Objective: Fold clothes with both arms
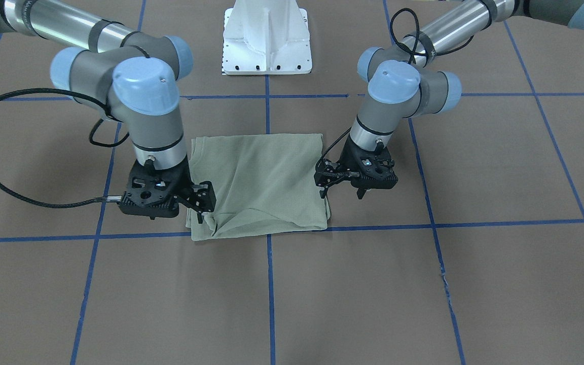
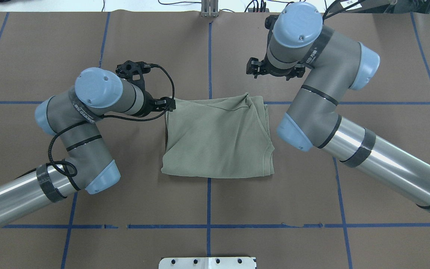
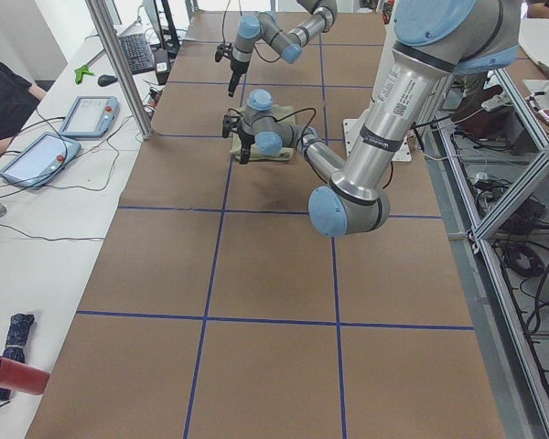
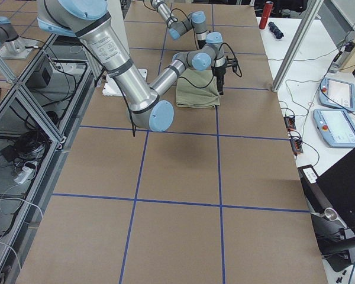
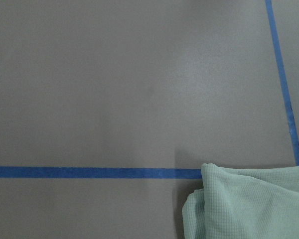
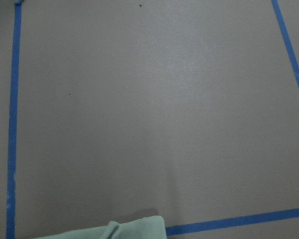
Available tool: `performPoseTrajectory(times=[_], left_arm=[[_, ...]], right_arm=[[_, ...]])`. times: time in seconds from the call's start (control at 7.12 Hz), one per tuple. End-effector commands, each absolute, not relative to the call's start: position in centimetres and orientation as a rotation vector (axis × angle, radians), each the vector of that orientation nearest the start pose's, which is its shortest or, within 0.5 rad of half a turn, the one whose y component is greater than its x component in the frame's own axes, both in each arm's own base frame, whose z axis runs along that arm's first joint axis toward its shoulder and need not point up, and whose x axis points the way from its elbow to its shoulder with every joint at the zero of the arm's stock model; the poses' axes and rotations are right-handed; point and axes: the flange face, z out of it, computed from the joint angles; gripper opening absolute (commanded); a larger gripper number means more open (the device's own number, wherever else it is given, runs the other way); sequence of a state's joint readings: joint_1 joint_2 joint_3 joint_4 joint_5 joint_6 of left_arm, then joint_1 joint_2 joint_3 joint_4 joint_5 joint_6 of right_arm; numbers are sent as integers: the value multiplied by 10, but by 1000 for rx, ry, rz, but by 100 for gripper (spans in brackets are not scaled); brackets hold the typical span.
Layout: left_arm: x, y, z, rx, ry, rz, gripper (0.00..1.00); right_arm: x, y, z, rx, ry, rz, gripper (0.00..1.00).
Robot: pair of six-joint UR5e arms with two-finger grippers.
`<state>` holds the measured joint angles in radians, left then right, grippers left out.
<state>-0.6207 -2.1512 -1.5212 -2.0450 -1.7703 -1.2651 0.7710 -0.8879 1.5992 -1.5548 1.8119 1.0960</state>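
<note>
Shirt (image 2: pixel 215 142), pale sage-green, lies in the middle of the brown table (image 2: pixel 312 209), across a crossing of the blue tape lines (image 2: pixel 208 209). It is already folded down to a compact, roughly square stack. No sleeve or collar shows outside the outline, so the main folds look finished. Several layered edges sit along its right side. The far right corner (image 2: pixel 250 100) is puckered into a small ridge, and the near edge bows a little.

The left gripper (image 1: pixel 342 193) hangs just beside the shirt's far left corner. Its two fingers are spread apart and hold nothing. The right gripper (image 1: pixel 202 205) hangs over the rumpled far right corner. Both wrist views show only a corner of cloth lying on the table, so it appears to be above the cloth and not gripping it. Its fingers stand wide open.

My judgement is that the task is close to its end. What seems left is one more halving of the stack, or only flattening the bunched corner and squaring the edges.
</note>
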Motion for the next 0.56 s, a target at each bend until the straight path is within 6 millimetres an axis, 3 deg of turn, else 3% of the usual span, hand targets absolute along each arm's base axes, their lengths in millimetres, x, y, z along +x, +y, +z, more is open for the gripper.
performPoseTrajectory(times=[0.0, 0.14, 0.28, 0.42], left_arm=[[531, -501, 272, 306, 975, -203, 99], [536, -501, 266, 297, 960, -202, 87], [540, -501, 259, 297, 963, -198, 67], [547, -501, 260, 295, 957, -197, 63]], right_arm=[[-412, -567, 250, 237, -732, 166, 100], [-411, -568, 251, 238, -730, 169, 100], [-412, -567, 253, 235, -728, 170, 100], [-413, -566, 256, 232, -724, 169, 100]])
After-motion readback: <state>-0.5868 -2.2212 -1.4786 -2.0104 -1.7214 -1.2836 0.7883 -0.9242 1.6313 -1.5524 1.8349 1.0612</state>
